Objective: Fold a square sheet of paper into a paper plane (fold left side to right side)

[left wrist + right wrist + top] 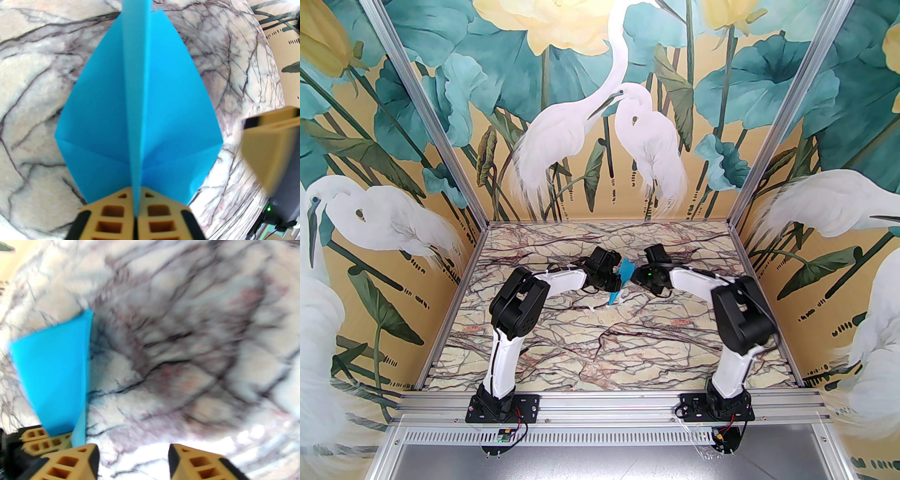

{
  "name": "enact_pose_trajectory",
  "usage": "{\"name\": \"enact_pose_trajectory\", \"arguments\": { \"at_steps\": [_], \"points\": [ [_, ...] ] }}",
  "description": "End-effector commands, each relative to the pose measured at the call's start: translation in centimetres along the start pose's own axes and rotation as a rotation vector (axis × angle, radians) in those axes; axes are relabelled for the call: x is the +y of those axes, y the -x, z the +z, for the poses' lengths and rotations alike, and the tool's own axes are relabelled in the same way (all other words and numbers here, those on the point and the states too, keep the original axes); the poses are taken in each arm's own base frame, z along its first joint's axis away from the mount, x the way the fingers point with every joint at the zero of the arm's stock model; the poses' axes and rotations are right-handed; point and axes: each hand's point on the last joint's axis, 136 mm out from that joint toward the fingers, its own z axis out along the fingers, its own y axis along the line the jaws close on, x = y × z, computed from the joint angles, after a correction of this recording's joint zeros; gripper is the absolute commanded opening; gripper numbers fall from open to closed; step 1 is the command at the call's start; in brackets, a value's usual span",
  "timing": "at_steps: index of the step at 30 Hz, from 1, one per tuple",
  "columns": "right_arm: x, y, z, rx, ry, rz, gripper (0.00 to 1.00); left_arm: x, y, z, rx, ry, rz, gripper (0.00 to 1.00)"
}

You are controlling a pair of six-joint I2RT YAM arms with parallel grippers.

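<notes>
Left claw (136, 194) clenched on the keel of the paper plane (140, 105), its long axis running straight out from the grip over mid-tabletop (581, 337); right claw (133, 451) released, empty, just beside the plane's right.

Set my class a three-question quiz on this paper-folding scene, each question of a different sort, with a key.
1. True or false: the right gripper is clamped on the paper plane.
2. The left gripper pinches the paper plane by: A its raised central fold; B a wing's outer corner; C nothing at all.
3. Fill in: the table has a ____ pattern.
Key: 1 false, the right gripper stands open and empty; 2 A; 3 marble.
</notes>
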Motion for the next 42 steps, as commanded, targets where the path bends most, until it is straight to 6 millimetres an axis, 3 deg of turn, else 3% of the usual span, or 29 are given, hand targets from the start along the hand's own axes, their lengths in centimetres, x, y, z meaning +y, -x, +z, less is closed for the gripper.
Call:
{"name": "enact_pose_trajectory", "arguments": {
  "at_steps": [1, 2, 3, 7, 12, 17, 20, 33, 40, 42],
  "points": [
    [-0.4, 2.3, -2.4, -0.125, 0.029, 0.003, 0.73, 0.8, 0.7, -0.9, -0.021, 0.069, -0.007, 0.0],
    [-0.4, 2.6, -3.1, -0.148, 0.051, 0.008, 0.83, 1.0, 1.0, -1.5, -0.04, 0.094, -0.008, 0.0],
    [-0.5, 3.0, -3.6, -0.165, 0.067, 0.012, 0.99, 1.4, 1.5, -2.3, -0.062, 0.125, -0.012, 0.0],
    [-0.6, 3.6, -5.1, -0.209, 0.105, 0.013, 0.99, 4.0, 2.8, -6.0, -0.139, 0.237, -0.068, 0.0],
    [0.0, 3.7, -5.6, -0.206, 0.13, -0.012, 0.99, 10.6, 3.5, -10.3, -0.176, 0.379, -0.21, 0.0],
    [0.8, 3.3, -5.1, -0.181, 0.18, -0.015, 0.99, 17.1, 2.3, -11.8, -0.139, 0.494, -0.31, 0.0],
    [1.3, 2.9, -5.0, -0.161, 0.208, -0.02, 0.99, 19.3, 1.8, -11.5, -0.12, 0.501, -0.351, 0.0],
    [0.7, 2.2, -4.9, -0.152, 0.203, -0.018, 0.99, 22.0, -0.6, -8.3, 0.018, 0.542, -0.393, 0.0],
    [0.6, 2.0, -4.5, -0.143, 0.202, -0.012, 0.99, 22.4, -1.4, -8.2, 0.054, 0.572, -0.407, 0.09],
    [0.5, 2.0, -4.4, -0.141, 0.198, -0.01, 0.99, 22.4, -1.8, -8.2, 0.072, 0.584, -0.405, 0.18]
  ]
}}
